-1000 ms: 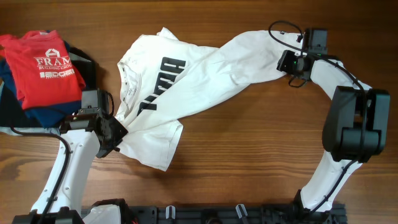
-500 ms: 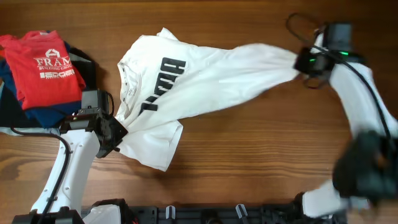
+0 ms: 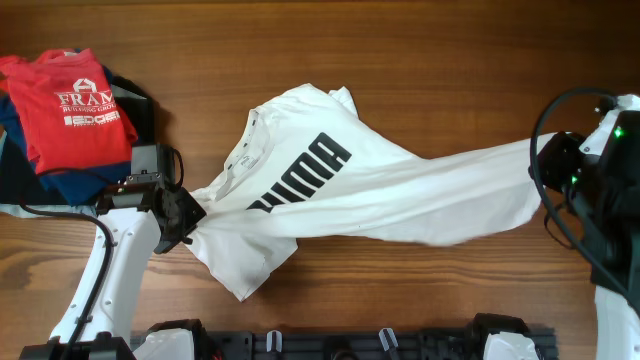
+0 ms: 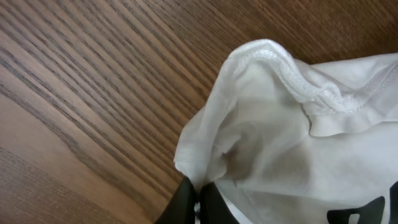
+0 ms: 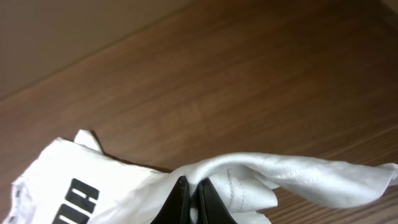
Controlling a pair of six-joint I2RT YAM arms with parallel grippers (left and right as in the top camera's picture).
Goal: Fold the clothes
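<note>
A white T-shirt with black lettering lies stretched across the middle of the wooden table, pulled taut from left to right. My left gripper is shut on the white T-shirt's left edge; the left wrist view shows the cloth pinched between the black fingers. My right gripper is shut on the T-shirt's right end, near the table's right edge. In the right wrist view the bunched fabric is clamped in the black fingers.
A pile of folded clothes sits at the far left, with a red printed T-shirt on top over blue and black garments. A dark rail runs along the table's front edge.
My right gripper closed on the T-shirt's right end and pulled it right and toward the front. The T-shirt shifted right and stretched out. The left arm stayed put.
</note>
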